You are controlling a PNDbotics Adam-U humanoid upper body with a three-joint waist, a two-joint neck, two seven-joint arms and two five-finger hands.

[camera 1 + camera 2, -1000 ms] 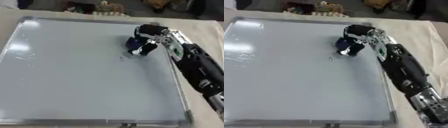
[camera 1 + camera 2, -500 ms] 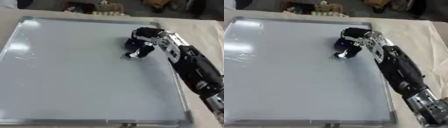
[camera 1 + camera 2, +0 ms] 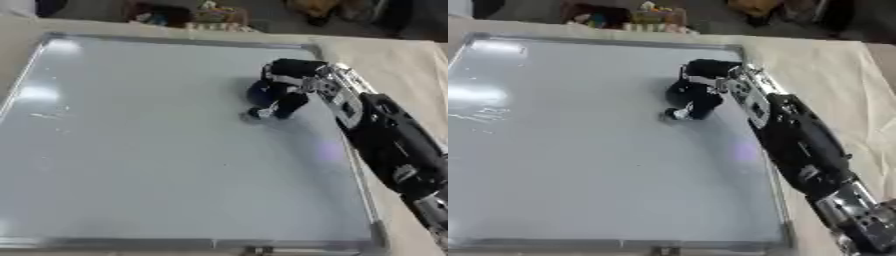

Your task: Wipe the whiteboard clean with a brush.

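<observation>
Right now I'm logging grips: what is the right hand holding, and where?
Right hand curls round a dark blue brush, gripping its top; its base meets the whiteboard.

Both eyes are looking steeply down from the robot's head, facing forward across the counter (image 3: 398, 60). Each is taking in nearly the whole whiteboard (image 3: 140, 150), from its near frame at the bottom edge to the clutter beyond its far edge. The right eye view is sitting slightly to the side, so everything is shifting leftward in it. The right arm is entering from the lower right, ending at the right hand (image 3: 697, 92). Both views are sharing almost the same scene.
</observation>
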